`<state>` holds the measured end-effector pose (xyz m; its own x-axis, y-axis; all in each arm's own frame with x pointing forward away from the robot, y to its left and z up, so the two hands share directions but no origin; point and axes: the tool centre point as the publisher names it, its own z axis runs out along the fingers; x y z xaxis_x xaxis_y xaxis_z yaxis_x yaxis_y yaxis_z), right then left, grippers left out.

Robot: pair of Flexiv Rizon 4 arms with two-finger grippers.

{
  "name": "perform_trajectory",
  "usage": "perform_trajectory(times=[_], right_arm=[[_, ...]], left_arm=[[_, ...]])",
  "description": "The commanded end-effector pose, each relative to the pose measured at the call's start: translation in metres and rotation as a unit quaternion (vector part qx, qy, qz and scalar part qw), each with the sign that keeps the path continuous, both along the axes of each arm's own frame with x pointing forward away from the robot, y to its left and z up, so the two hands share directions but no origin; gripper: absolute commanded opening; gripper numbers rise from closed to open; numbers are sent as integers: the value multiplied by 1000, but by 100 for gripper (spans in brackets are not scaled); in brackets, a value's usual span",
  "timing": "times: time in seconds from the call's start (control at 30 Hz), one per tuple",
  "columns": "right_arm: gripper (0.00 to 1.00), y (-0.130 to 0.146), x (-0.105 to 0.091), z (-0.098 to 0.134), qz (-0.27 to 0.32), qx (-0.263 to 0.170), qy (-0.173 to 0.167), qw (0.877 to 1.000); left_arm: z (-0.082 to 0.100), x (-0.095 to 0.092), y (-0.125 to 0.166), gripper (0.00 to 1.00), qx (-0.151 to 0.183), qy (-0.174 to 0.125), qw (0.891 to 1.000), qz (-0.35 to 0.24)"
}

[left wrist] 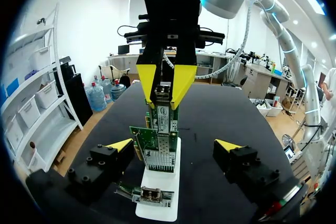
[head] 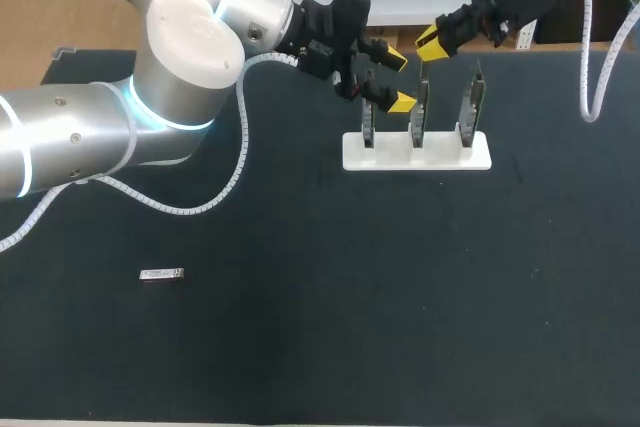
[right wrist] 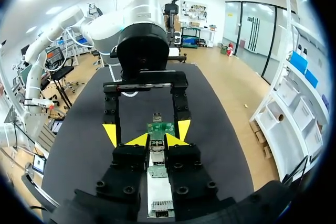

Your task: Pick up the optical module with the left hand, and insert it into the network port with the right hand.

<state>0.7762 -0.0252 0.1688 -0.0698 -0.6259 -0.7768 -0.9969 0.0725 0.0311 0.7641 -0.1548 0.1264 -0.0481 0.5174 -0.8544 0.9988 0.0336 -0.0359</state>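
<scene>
Module (head: 161, 274): lies flat on the counter (head: 320, 347), at 8 o'clock from the stand, well apart from both grippers.
Stand (head: 440, 153): white, toward 1 o'clock on the counter, with three cards (head: 422, 112) upright in a row.
Left gripper (head: 399, 78): at the stand's 9 o'clock end, fingers wide, flanking the line of the row, holding nothing.
Right gripper (head: 433, 42): over the cards, at 12 o'clock from the stand. Fingers narrow with a slim gap, something held.
</scene>
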Motion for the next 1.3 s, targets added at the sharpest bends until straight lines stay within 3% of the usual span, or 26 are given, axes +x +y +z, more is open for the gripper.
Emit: perform_trajectory(times=[0.03, 1.3], right_arm=[[0, 1, -3, -3, -1, -2, 2, 1000], [0, -1, -3, -2, -5, -8, -3, 1000]], left_arm=[[0, 1, -1, 100, 2, 1, 1000, -1], [0, 1, -1, 100, 2, 1, 1000, -1]])
